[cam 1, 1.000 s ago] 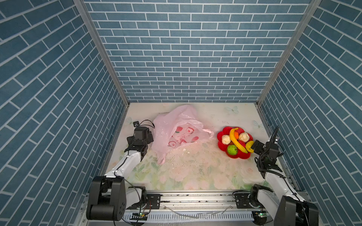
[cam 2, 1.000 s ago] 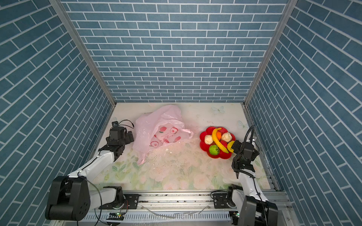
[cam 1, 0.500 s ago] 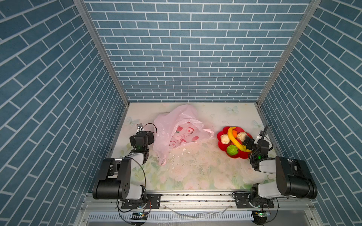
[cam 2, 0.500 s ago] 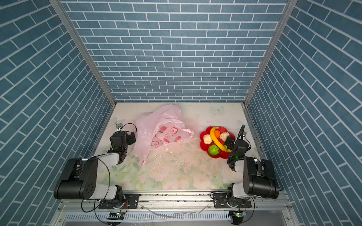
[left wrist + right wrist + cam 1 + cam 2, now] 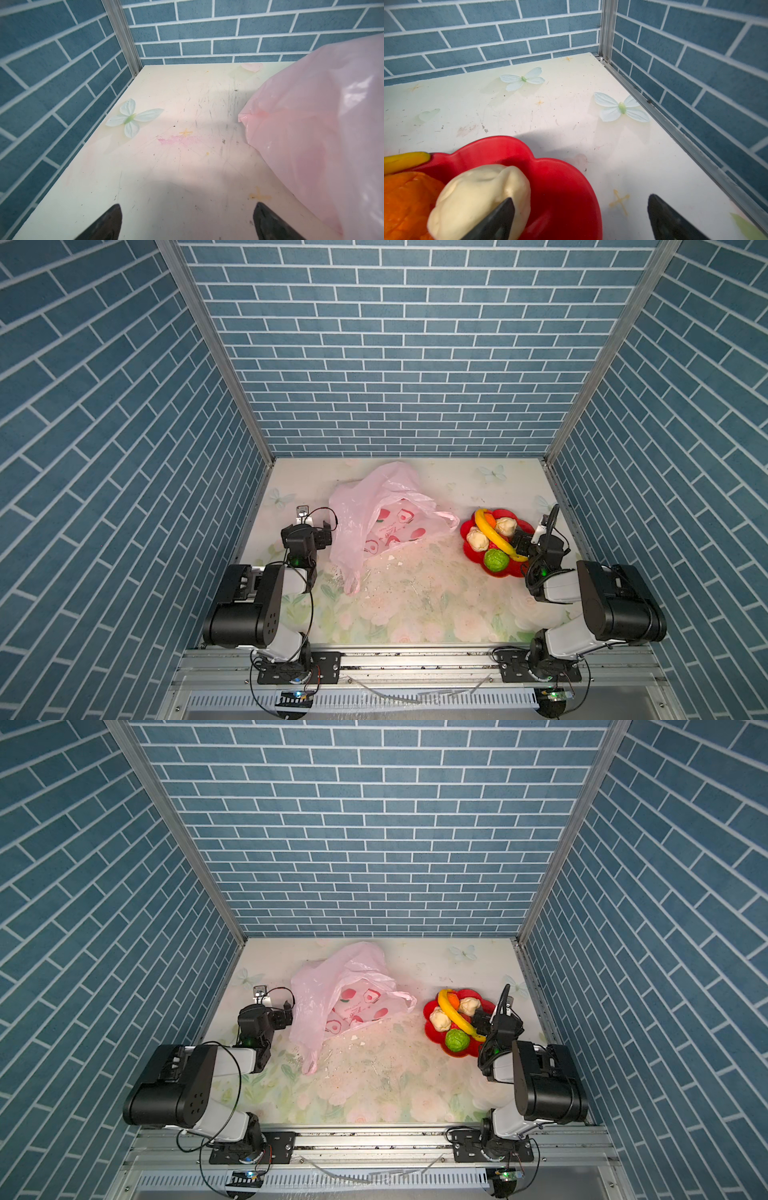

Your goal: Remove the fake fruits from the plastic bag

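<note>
The plastic bag (image 5: pixel 374 522) lies on the left half of the table (image 5: pixel 419 610). Its long axis runs from the puffed closed end near the back wall toward the front edge, where 1 loop handle (image 5: pixel 351 585) points. The second handle (image 5: pixel 446 517) points to the right, at the red plate (image 5: pixel 468 549), with only a narrow gap of table between them. The mouth of the bag faces that same side.

On the plate I see 5 fake fruits: the banana (image 5: pixel 492 535), the green ball (image 5: pixel 496 560), 2 beige pieces (image 5: pixel 477 540) and the orange piece (image 5: pixel 490 520). The banana lies diagonally across the plate, its far end toward the back left and its near end over the rim beside the right tool (image 5: pixel 580 198).

The left tool (image 5: pixel 187 207) sits low between the left wall and the bag, just beside the bag. Its jaws stand wide apart with nothing between them. The right tool is spread just as wide and holds nothing. It sits at the plate's rim, close to the right wall.

A broad piece of table with white crumbs (image 5: pixel 390 558) lies between the arms in front.
</note>
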Controlling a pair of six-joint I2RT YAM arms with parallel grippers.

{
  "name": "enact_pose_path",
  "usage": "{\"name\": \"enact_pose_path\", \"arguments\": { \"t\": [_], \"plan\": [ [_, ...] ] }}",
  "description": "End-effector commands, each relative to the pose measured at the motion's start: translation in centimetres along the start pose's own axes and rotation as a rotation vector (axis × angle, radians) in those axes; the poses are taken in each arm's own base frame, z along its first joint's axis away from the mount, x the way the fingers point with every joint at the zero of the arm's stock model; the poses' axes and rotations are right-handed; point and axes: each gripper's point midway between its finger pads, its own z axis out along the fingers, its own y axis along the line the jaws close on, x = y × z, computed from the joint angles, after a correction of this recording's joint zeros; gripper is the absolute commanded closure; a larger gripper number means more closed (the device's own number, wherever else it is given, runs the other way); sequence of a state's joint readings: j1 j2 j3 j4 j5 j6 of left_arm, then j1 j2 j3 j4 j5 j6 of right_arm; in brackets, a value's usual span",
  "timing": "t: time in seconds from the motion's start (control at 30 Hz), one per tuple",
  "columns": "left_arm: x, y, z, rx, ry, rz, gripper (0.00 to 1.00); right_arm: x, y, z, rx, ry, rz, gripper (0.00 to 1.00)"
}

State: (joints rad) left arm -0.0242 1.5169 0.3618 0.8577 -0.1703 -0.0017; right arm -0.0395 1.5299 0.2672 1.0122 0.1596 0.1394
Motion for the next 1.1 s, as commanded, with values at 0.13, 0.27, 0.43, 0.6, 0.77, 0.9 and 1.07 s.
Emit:
{"name": "enact_pose_path", "arguments": {
  "t": [0.13,0.27,0.43,0.6,0.77,0.9,1.07],
  "plan": [
    [-0.82,-0.03,-0.05,0.010,-0.042,0.007,0.01,-1.71,0.23,1.44,0.019,0.003,-0.046,0.01],
    [-0.80,-0.03,-0.04,0.010,-0.040,0.008,0.01,-1.73,0.23,1.47,0.019,0.003,-0.046,0.01],
    [-0.84,-0.08,-0.04,0.011,-0.042,0.008,0.01,-1.66,0.22,1.46,0.020,0.005,-0.046,0.01],
    [-0.87,-0.11,-0.07,0.013,-0.045,0.007,0.01,-1.71,0.24,1.46,0.019,0.004,-0.046,0.01],
    [-0.88,-0.05,-0.33,0.013,-0.059,0.006,0.01,-1.69,0.23,1.44,0.020,0.004,-0.048,0.01],
    [-0.83,0.04,-0.36,0.008,-0.060,0.005,0.01,-1.66,0.23,1.46,0.021,0.005,-0.049,0.01],
    [-0.88,0.08,-0.05,-0.001,-0.043,0.008,0.01,-1.70,0.22,1.48,0.022,0.004,-0.050,0.01]
  ]
}}
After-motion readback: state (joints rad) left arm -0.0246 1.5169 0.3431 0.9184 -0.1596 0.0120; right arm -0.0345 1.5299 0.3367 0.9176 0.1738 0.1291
